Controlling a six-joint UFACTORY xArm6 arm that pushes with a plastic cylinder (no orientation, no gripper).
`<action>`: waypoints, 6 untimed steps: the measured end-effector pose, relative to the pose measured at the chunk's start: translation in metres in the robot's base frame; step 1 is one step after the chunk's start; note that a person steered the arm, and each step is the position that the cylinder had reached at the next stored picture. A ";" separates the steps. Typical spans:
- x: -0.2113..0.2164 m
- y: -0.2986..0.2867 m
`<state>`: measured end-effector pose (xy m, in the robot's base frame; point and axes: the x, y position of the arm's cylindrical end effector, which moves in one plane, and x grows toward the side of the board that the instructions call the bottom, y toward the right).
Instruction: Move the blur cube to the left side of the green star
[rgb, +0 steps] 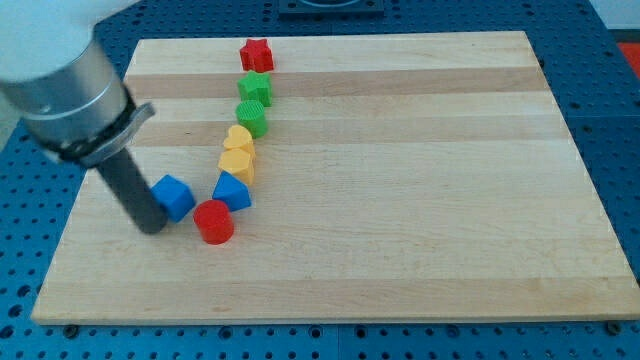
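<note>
The blue cube (174, 196) lies on the wooden board (420, 200) at the view's lower left. My tip (151, 227) rests on the board just left of and slightly below the cube, touching or almost touching it. The green star (255, 87) lies near the view's top, well up and to the right of the cube, second in a curved line of blocks.
The line runs from a red star (256, 53) at the top, through the green star, a green cylinder (252, 117), a yellow heart (239, 139), a yellow block (237, 163), a blue block (232, 191), to a red cylinder (213, 222).
</note>
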<state>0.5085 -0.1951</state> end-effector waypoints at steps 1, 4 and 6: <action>-0.021 0.014; -0.052 0.032; -0.145 0.043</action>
